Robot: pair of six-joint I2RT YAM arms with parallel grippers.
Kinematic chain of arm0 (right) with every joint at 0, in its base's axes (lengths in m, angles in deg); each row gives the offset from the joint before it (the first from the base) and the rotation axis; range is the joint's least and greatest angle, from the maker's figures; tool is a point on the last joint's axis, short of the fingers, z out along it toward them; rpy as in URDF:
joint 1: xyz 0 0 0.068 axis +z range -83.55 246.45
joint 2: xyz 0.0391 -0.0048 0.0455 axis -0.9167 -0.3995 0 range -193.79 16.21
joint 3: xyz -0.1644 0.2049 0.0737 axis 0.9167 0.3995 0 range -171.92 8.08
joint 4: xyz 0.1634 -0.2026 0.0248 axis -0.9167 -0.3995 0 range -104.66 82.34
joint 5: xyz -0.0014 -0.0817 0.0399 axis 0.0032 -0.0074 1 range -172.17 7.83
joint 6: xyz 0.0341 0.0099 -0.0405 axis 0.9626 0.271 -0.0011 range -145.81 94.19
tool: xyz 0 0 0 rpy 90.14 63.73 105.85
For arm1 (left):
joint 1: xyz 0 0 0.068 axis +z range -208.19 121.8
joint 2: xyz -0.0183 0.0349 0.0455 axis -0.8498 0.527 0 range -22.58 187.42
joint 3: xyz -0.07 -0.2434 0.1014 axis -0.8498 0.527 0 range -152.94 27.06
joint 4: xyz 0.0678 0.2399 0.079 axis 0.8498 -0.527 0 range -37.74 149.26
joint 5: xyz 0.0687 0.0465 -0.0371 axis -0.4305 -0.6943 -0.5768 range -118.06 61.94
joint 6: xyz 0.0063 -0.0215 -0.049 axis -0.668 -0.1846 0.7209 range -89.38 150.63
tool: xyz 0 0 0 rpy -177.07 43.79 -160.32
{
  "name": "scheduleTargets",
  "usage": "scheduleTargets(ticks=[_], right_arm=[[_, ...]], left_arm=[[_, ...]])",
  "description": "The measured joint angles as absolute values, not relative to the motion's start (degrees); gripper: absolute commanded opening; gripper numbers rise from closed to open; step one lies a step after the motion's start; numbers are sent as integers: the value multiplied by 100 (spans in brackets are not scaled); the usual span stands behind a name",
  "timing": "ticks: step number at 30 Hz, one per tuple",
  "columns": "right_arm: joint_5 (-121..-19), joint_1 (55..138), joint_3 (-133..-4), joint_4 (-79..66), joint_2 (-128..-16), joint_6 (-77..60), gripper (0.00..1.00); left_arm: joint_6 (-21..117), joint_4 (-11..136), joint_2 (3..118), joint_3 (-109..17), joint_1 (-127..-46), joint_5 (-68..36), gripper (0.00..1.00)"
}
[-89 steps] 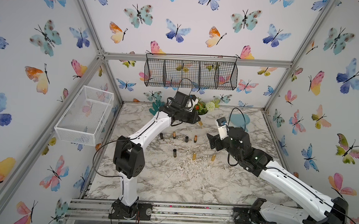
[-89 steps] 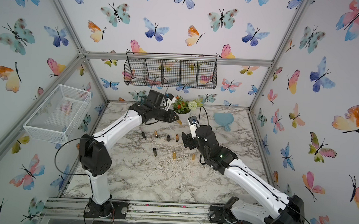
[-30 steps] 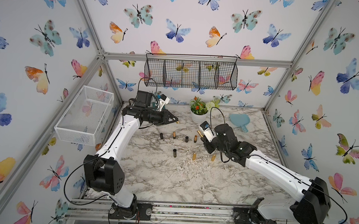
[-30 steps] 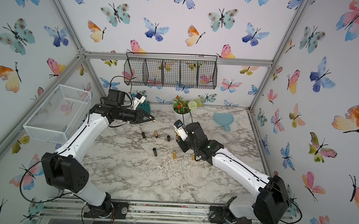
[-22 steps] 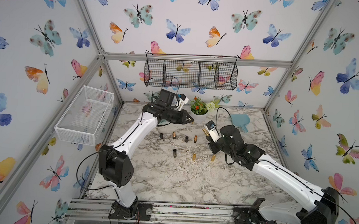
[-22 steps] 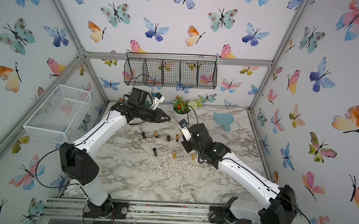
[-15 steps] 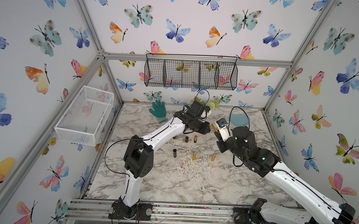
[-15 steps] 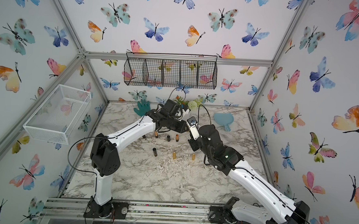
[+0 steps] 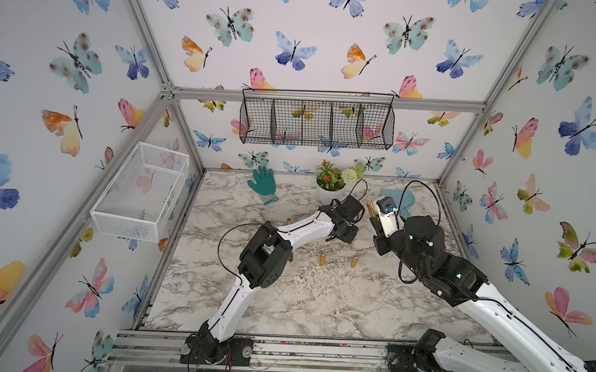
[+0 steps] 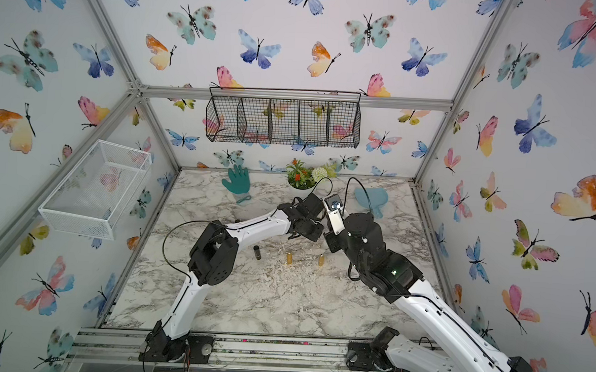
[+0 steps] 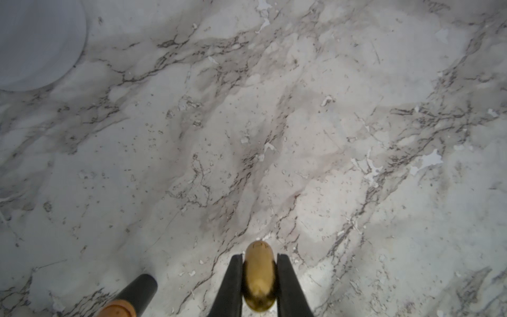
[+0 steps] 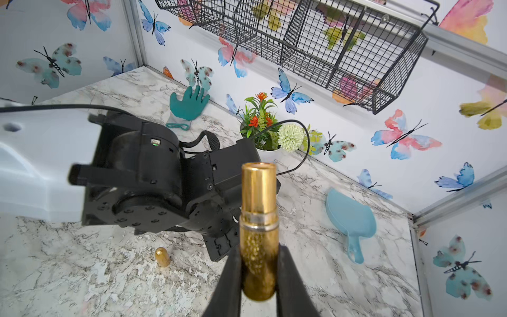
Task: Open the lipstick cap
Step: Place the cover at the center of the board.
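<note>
My right gripper (image 12: 258, 248) is shut on the glittery gold base of the lipstick (image 12: 258, 197). Its smooth gold inner tube stands bare with no cap on it. In a top view the lipstick (image 9: 371, 208) is held up above the table's back right. My left gripper (image 11: 259, 256) is shut on a gold round-ended lipstick cap (image 11: 259, 277), low over the marble. In a top view the left gripper (image 9: 346, 235) hangs just left of the right gripper (image 9: 374, 217), apart from it.
Two gold round-topped pieces (image 9: 322, 260) (image 9: 354, 262) and a black tube (image 10: 257, 252) stand mid-table. A black tube with a brownish end (image 11: 131, 293) lies near the left fingers. A potted plant (image 9: 332, 181), green glove (image 9: 262, 181) and blue dustpan lie at the back.
The left arm has swung from the back left across to the right gripper, then dropped toward the table. The right gripper has shifted slightly right. The left stays shut; the right has closed.
</note>
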State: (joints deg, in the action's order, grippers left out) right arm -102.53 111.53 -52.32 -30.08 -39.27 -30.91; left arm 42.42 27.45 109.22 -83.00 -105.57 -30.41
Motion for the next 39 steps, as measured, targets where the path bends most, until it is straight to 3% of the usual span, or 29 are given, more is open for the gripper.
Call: scheduleTargets(ticks=[9,16,28,34,39], right_arm=[[-10255,11153,-5169,-3017,-4037,-3043,10],[-10255,11153,-5123,-3030,-4048,-2989,10],[-10251,11153,-5066,-3032,-4052,-2971,11],[-10190,11153,-5066,-2966,-4059,-2971,12],[-9982,11153,-5062,-2634,-4253,-2973,12]], left_arm=[[4198,2880,11301,-8435,-10555,-3353,9],[4150,2880,11347,-8481,-10585,-3371,35],[4156,2825,10944,-8477,-10616,-3294,47],[4344,2823,9871,-8527,-10408,-2424,55],[4613,2887,8955,-8376,-9650,-1117,56]])
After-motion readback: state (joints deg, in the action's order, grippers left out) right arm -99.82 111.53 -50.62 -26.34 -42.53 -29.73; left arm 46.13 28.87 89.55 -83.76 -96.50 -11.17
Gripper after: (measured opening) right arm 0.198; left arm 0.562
